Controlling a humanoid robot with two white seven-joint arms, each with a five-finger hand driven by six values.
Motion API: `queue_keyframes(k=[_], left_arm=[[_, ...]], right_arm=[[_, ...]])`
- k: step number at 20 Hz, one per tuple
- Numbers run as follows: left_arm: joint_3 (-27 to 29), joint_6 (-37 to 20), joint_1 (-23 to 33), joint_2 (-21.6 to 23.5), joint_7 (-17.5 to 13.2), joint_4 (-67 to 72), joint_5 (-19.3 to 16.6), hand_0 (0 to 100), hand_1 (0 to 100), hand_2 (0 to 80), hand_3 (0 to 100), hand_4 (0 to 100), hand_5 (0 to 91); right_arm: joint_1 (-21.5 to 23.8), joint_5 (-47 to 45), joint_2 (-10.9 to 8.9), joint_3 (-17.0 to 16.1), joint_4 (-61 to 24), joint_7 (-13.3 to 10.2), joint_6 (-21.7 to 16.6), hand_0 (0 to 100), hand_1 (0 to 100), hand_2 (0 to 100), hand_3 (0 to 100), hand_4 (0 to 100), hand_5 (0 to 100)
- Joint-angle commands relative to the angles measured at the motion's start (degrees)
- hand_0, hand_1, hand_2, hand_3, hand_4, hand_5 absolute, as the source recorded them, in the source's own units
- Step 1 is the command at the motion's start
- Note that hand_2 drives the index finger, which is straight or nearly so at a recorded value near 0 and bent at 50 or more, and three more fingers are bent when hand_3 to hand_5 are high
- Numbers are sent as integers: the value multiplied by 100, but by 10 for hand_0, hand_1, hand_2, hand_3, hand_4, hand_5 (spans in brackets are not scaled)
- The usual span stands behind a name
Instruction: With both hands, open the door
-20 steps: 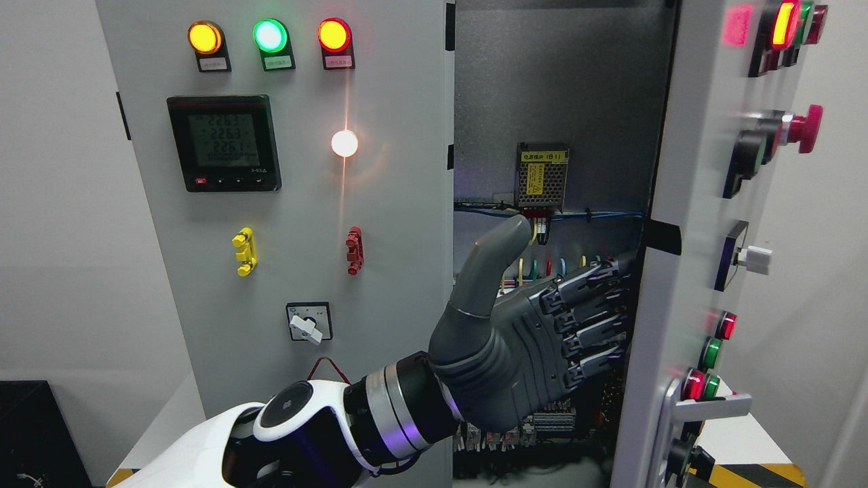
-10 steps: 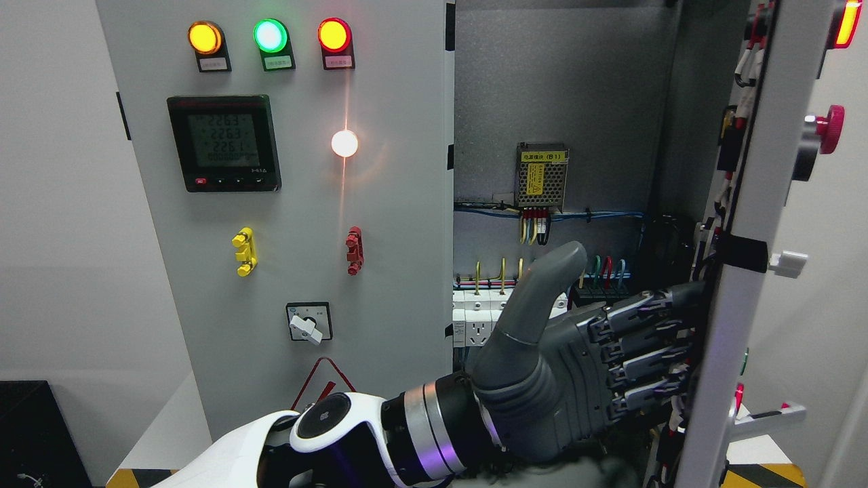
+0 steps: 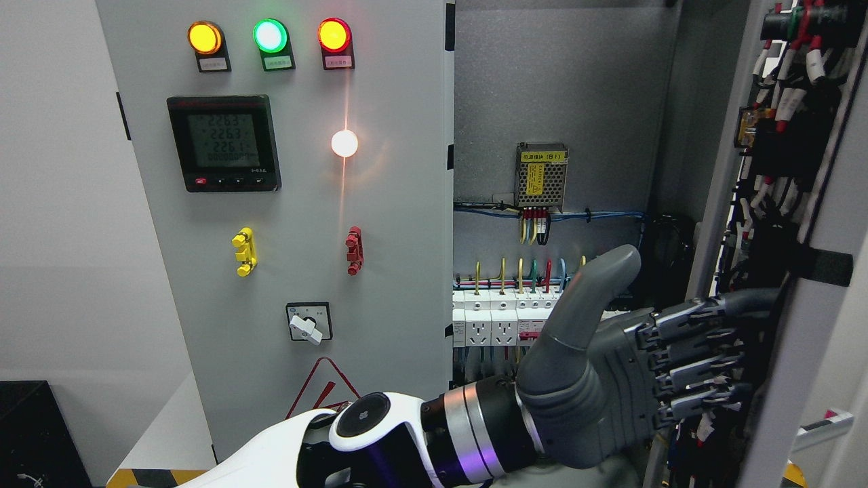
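Note:
The grey cabinet's right door [image 3: 810,352] is swung wide, showing its inner face with black and red wiring [image 3: 780,135]. My left hand [image 3: 698,352] comes in from the lower left and reaches across to that door. Its four fingers [image 3: 705,339] lie stretched out against the door's inner side near its edge, with the thumb [image 3: 590,298] pointing up; it grips nothing. The left door [image 3: 380,203] stands closed, carrying indicator lamps, a meter and a rotary switch. My right hand is out of view.
Inside the cabinet [image 3: 563,88] sit a meshed power supply [image 3: 540,177], blue cables and a row of white breakers [image 3: 495,322]. A plain wall [image 3: 61,237] lies to the left, and a black box [image 3: 27,434] at the lower left.
The right door has swung further to the right, from showing its buttoned front to showing its wired inside. My left hand followed it rightward and slightly down, fingers staying on the door.

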Motion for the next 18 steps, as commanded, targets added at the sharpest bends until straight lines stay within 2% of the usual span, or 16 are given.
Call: queue_keyframes(k=[1, 8, 18], left_arm=[[-189, -6, -189, -756, 27, 646, -13, 0, 0, 0, 0, 0, 0], [-294, -6, -373, -1196, 27, 1094, -13, 0, 0, 0, 0, 0, 0], [-505, -15, -637, -1539, 45, 1288, -22, 0, 0, 0, 0, 0, 0]], right_arm=[[3, -4, 0, -8, -82, 6, 2, 191, 0, 0, 0, 0, 0], [3, -4, 0, 1, -91, 6, 2, 191, 0, 0, 0, 0, 0], [-6, -4, -9, 1, -100, -2, 2, 191, 0, 0, 0, 0, 0]])
